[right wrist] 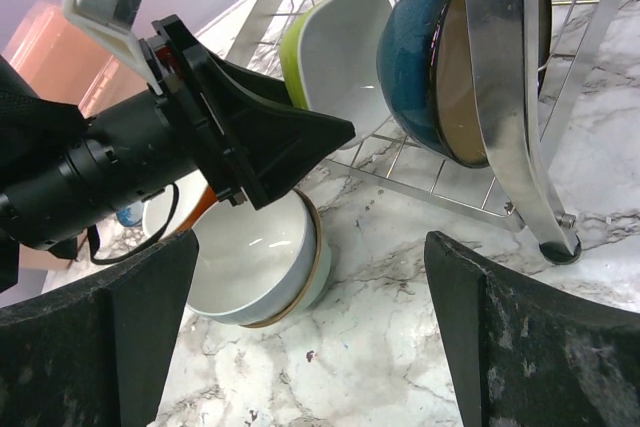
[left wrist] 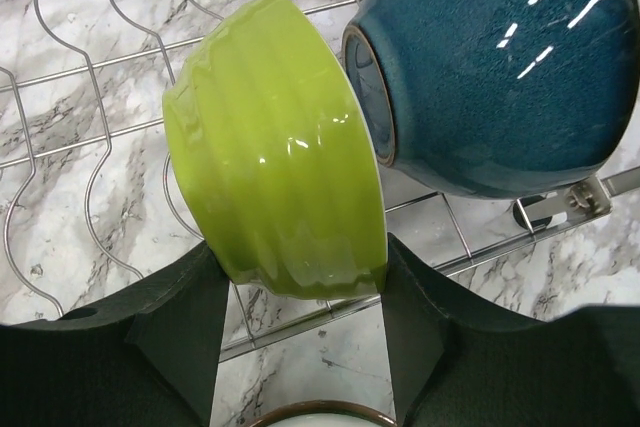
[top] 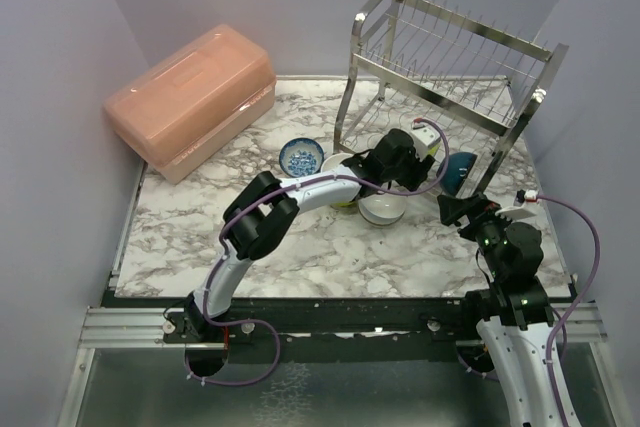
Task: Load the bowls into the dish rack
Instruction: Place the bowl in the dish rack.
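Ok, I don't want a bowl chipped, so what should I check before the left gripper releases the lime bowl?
1. Left gripper touches both sides of the lime bowl: ok.
2. Lime bowl on edge over the dish rack wires: ok.
3. Bowl seated in a slot: cannot tell.
4. Gap to the teal bowl: cannot tell.
5. Right gripper open, empty, outside the rack: ok.

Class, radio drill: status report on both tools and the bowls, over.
Left tool shut on lime bowl, on edge in dish rack. Right tool open, empty. Teal bowl racked close beside. White bowl not yet racked.
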`<control>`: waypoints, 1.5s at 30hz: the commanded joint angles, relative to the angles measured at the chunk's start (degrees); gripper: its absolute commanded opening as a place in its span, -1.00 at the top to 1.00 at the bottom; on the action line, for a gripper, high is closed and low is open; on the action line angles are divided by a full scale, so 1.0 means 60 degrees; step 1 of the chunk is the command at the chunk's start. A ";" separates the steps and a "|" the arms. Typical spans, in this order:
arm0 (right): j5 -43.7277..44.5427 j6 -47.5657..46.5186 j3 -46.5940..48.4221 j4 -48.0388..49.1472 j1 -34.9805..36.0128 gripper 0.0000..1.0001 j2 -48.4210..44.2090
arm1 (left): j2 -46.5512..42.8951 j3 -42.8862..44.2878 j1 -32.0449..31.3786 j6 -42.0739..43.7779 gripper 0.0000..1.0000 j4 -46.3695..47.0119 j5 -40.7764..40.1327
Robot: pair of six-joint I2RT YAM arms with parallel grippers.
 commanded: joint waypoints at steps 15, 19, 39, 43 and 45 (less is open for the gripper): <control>-0.0193 -0.0203 0.0071 0.0192 0.0003 -1.00 -0.0142 | 0.0972 0.1050 0.0005 0.0046 1.00 0.0392 -0.0130; -0.0193 -0.0190 0.0107 0.0148 0.0012 -1.00 -0.0141 | 0.0942 0.1045 0.0013 -0.0016 0.93 0.0379 -0.0006; -0.0114 -0.0190 0.0115 0.0145 0.0001 -1.00 -0.0078 | 0.0027 0.0397 0.0013 0.0385 -0.58 0.0594 -0.1063; -0.0105 -0.0194 0.0101 0.0184 0.0000 -1.00 -0.0043 | -0.0518 -0.0195 0.0013 0.0303 -0.71 0.1081 -0.1254; -0.0108 -0.0190 0.0135 0.0164 0.0006 -1.00 -0.0038 | -0.0889 -0.0591 0.0013 0.0289 -0.71 0.1376 -0.1374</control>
